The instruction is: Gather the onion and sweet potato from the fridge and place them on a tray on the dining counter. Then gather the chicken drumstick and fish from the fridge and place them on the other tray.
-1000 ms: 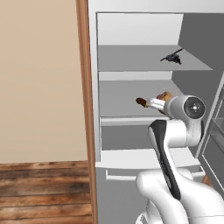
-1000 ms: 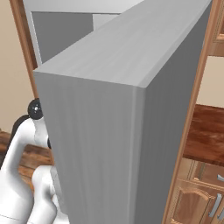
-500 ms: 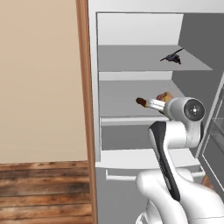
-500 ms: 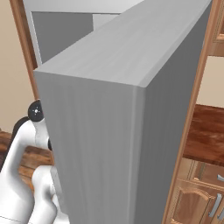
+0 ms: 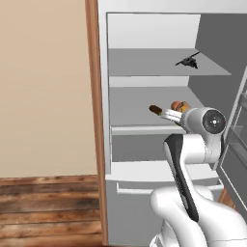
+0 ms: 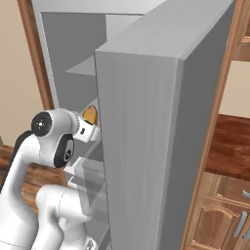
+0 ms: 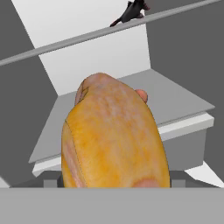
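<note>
Inside the open brushed-silver fridge [image 5: 144,43], the claw [image 6: 92,131] stands wide around a golden-orange roasted drumstick [image 7: 113,140], apparently gripping it.

text: none readable | labels: none | brands: none | numbers: none | signs: none

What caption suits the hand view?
Chicken drumstick looms close before the hand camera inside the open fridge.

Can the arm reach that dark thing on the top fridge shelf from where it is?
Probably not straight away: the upper shelf lies between the arm and the dark thing, and an orange-yellow food piece sits right before it.
</note>
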{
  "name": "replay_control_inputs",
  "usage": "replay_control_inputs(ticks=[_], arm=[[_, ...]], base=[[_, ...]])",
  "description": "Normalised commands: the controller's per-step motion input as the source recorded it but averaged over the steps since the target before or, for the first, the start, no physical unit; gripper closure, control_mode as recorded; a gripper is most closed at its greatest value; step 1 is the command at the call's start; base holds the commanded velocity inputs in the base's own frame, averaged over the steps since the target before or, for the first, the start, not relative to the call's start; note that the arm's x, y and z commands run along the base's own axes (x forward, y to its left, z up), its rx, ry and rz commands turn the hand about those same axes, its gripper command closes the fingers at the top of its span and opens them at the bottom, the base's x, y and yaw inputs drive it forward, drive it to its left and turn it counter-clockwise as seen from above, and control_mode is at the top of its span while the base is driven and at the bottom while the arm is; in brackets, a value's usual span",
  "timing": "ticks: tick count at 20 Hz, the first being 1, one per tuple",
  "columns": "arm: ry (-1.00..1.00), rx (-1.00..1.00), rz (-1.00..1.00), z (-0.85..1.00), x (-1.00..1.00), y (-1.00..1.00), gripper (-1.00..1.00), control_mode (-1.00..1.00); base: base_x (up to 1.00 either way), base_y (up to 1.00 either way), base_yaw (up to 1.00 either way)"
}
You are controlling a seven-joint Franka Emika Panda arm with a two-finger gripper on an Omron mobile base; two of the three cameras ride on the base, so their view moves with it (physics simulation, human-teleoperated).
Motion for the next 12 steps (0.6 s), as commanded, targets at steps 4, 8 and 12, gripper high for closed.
replay_control_inputs(ticks=[4,8,12], arm=[[0.0,0.0,0.0,0.0,0.0,0.0,1.0,1.0],[0.0,0.0,0.0,0.0,0.0,0.0,1.0,1.0],[0.0,0.0,0.0,0.0,0.0,0.0,1.0,1.0]], base=[[-0.48,0.33,-0.04],[-0.32,0.36,-0.16],[-0.16,0.49,-0.25]])
